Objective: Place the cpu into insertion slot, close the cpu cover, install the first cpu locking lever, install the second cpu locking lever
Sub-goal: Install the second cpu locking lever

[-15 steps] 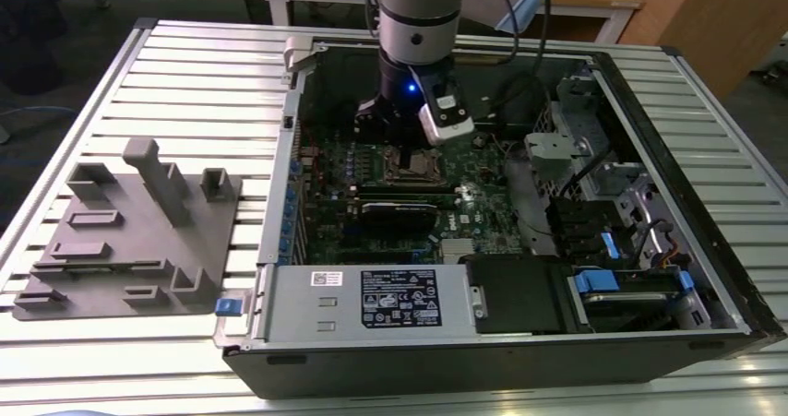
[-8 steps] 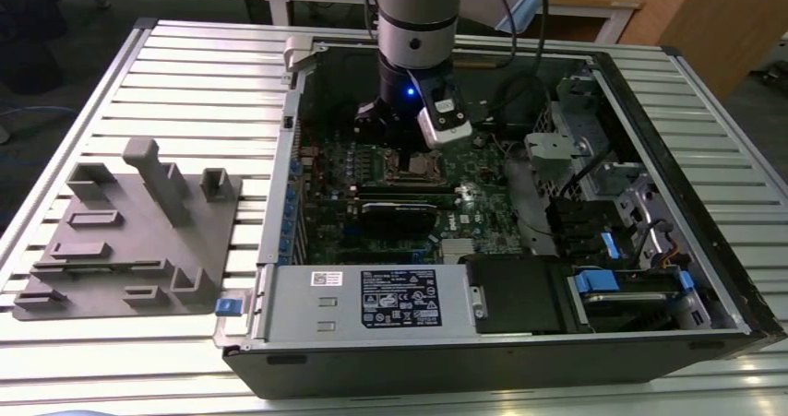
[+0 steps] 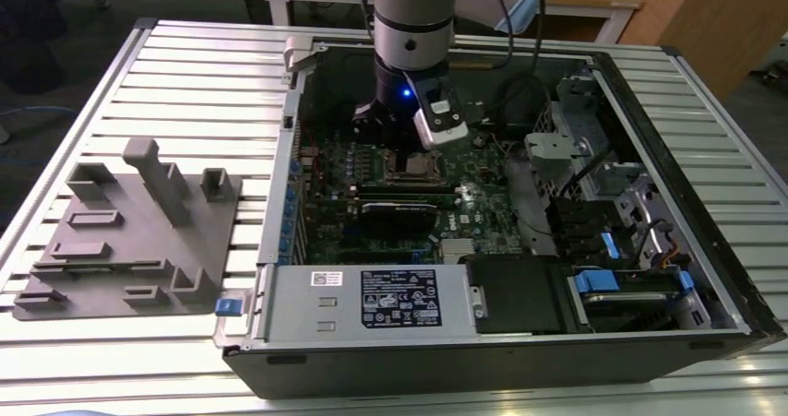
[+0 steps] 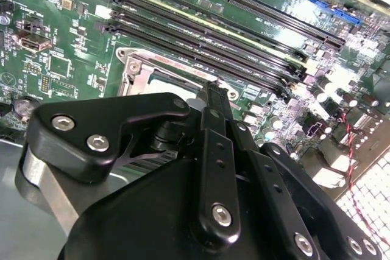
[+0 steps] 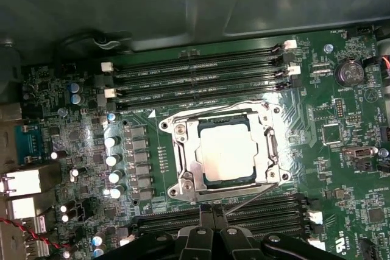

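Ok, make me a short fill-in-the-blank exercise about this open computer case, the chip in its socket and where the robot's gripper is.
1. The square silvery-grey cpu lies inside the ____ on the green motherboard.
2. The thin silver-grey metal cpu cover is folded ____ around the chip.
3. In the exterior view, the black gripper hangs directly ____ the socket.
4. The grey moulded parts tray sits ____ the black computer case.

Missing words: insertion slot; down; above; outside

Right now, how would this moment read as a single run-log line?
silvery square cpu: seated in socket | silver metal cpu cover: closed over it | black gripper: fingers together at socket edge | thin wire lever: beside fingertips
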You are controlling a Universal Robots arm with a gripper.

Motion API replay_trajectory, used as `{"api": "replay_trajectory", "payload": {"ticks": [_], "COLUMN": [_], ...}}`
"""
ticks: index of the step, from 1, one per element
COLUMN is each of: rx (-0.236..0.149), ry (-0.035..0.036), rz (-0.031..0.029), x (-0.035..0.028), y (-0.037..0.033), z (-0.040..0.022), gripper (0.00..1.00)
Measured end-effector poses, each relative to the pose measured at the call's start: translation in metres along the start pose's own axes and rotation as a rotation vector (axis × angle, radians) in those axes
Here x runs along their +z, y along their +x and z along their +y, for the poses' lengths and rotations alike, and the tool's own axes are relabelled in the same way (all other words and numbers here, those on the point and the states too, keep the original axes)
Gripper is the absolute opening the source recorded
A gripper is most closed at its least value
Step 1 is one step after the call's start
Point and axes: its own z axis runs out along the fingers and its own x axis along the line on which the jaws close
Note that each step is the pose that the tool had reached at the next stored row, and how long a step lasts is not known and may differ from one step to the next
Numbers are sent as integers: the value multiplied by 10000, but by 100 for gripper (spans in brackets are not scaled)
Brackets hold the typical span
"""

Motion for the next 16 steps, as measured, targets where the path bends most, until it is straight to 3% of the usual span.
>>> {"api": "replay_trajectory", "payload": {"ticks": [16], "rx": [-1], "ry": [6], "rz": [-5], "x": [56], "y": [41], "z": [-60], "gripper": [11]}}
